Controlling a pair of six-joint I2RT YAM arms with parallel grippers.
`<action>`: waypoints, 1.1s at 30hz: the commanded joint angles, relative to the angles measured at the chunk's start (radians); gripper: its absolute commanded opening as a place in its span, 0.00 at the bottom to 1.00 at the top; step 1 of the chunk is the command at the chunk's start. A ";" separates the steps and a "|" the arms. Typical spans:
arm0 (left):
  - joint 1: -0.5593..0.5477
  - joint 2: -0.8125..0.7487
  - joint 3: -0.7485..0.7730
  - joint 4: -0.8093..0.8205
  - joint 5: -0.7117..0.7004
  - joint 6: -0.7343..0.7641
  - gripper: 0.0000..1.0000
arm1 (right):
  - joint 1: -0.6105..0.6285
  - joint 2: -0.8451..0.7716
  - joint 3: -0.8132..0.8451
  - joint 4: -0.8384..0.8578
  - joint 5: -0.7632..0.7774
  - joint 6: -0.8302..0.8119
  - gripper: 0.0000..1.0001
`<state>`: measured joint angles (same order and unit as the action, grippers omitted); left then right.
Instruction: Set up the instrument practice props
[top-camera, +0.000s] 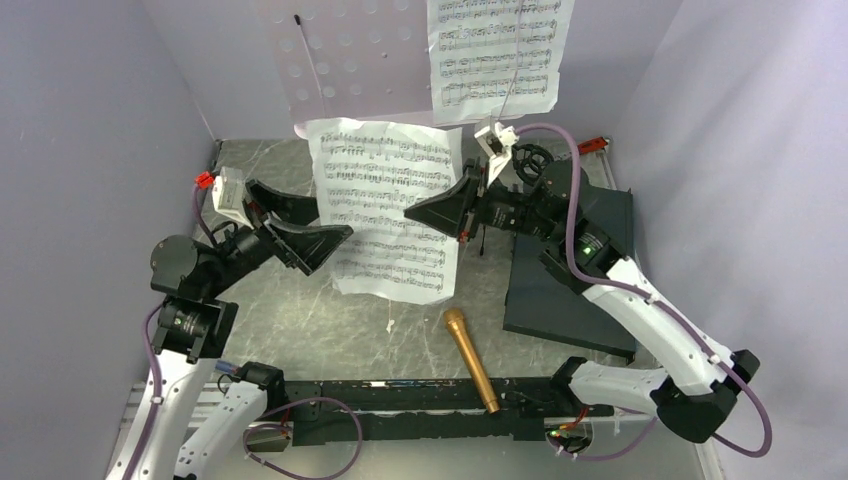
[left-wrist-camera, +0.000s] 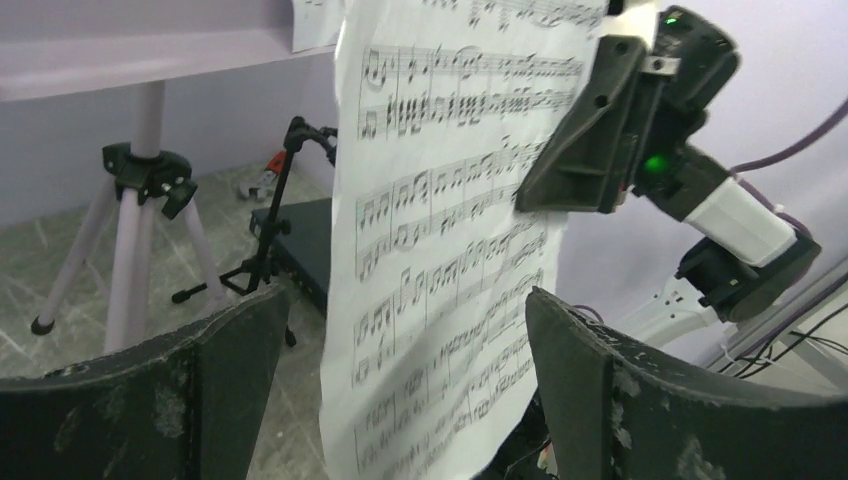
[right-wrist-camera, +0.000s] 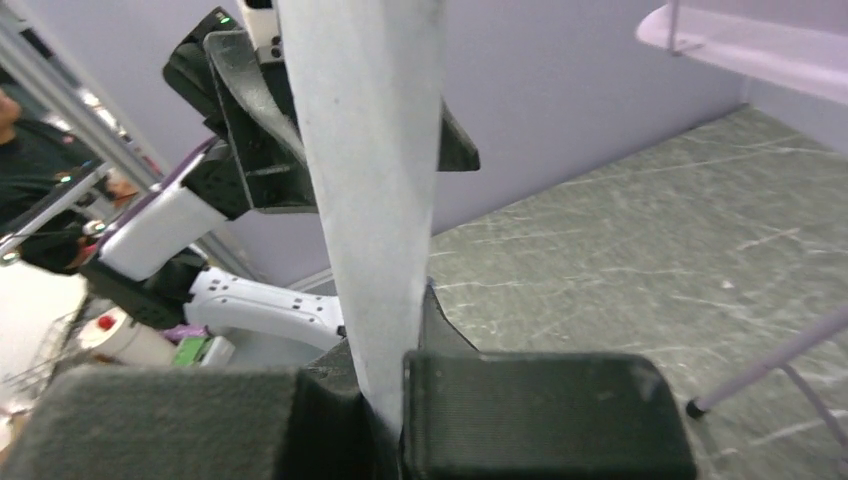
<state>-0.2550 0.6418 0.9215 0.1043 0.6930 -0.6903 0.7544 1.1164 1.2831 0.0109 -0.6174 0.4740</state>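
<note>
Sheet number two is the job in hand. The right gripper (top-camera: 415, 213) is clamped flat on the right edge of the loose music sheet (top-camera: 385, 200), and its wrist view shows the paper pinched tight between the pads. The left gripper (top-camera: 333, 221) stands wide apart, one finger on each side of the page, touching nothing that I can see. So the right arm alone carries the sheet, which hangs upright between the two arms, below the lilac music stand (top-camera: 350, 55). The other sheet (top-camera: 495, 50) sits on the right half of the desk, leaving the left half bare. Next, I'd judge, the left arm backs clear and the right lifts the floppy page onto that bare half, bottom edge down on the ledge. The gold microphone (top-camera: 471, 360) lies on the table (top-camera: 300, 320) near the bases, not yet in the black mic stand (left-wrist-camera: 270, 220).
</note>
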 joint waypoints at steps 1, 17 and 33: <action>-0.003 0.013 0.120 -0.217 -0.043 0.179 0.93 | 0.002 -0.036 0.135 -0.187 0.140 -0.132 0.00; -0.003 0.361 0.643 -0.724 -0.269 0.431 0.93 | -0.004 0.169 0.677 -0.560 0.320 -0.335 0.00; -0.001 0.567 0.929 -0.694 -0.378 0.339 0.73 | -0.062 0.344 1.002 -0.521 0.300 -0.365 0.00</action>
<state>-0.2558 1.2072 1.7924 -0.6483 0.3698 -0.3218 0.7036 1.4616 2.2425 -0.5655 -0.3195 0.1341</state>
